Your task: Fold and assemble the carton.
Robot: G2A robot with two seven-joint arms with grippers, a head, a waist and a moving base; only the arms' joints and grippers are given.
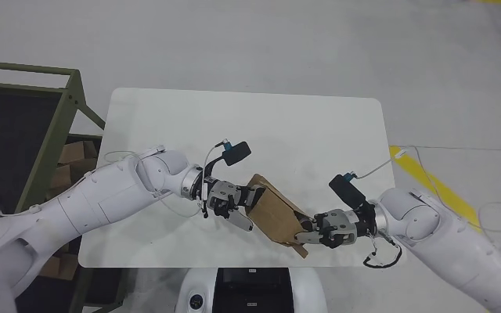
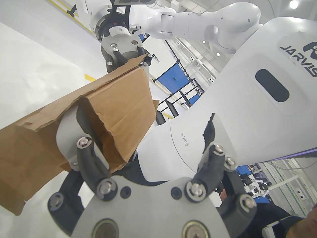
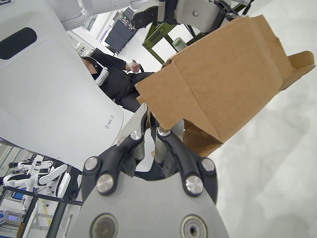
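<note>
Top view: one carton (image 1: 274,211), partly opened, appears lifted over the near edge of the white tabletop (image 1: 313,125), spanning two grippers.

Left wrist view: left gripper (image 2: 146,115) spread wide, with one finger (image 2: 70,132) pressed against a folded flap (the other is clear of the cardboard).

Right wrist view: right gripper (image 3: 148,127) pinched on a carton edge.

Step in hand, as judged: opening the sleeve square. Keep the right pinch steady as the anchor. Push the left finger along the crease, not across it, or the flap may tear.
</note>
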